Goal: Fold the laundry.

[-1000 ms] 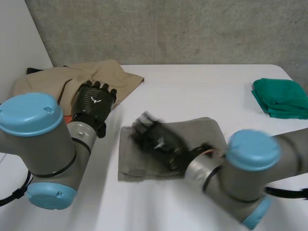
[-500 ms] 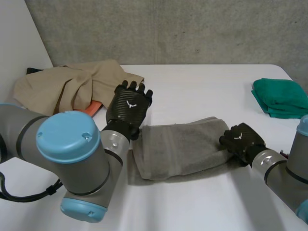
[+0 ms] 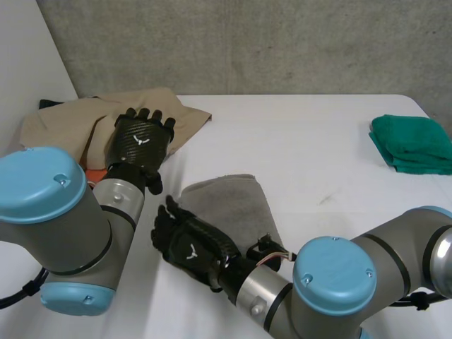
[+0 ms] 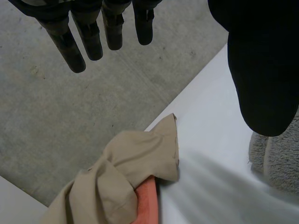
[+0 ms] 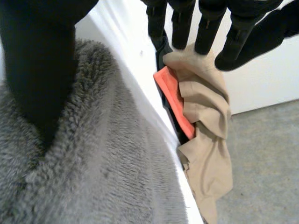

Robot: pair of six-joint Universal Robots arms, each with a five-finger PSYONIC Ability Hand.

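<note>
Right hand [image 3: 176, 236], white emblem [image 3: 190, 249], on grey towel [image 3: 229, 201]

The table [image 3: 304, 134] has a plain white, matt top with a rounded far corner. Behind it a mottled grey concrete wall [image 3: 247, 42] runs the full width. A plain white panel [image 3: 28, 49] stands at the left. The right wrist view shows the grey wall beside the panel. The lighting is even and soft.

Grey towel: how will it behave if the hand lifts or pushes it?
Likely floppy: the grey towel lies folded with soft rounded edges, so it should sag if lifted by one edge. Its fluffy pile probably grips the table, so a push may bunch it rather than slide it.
</note>
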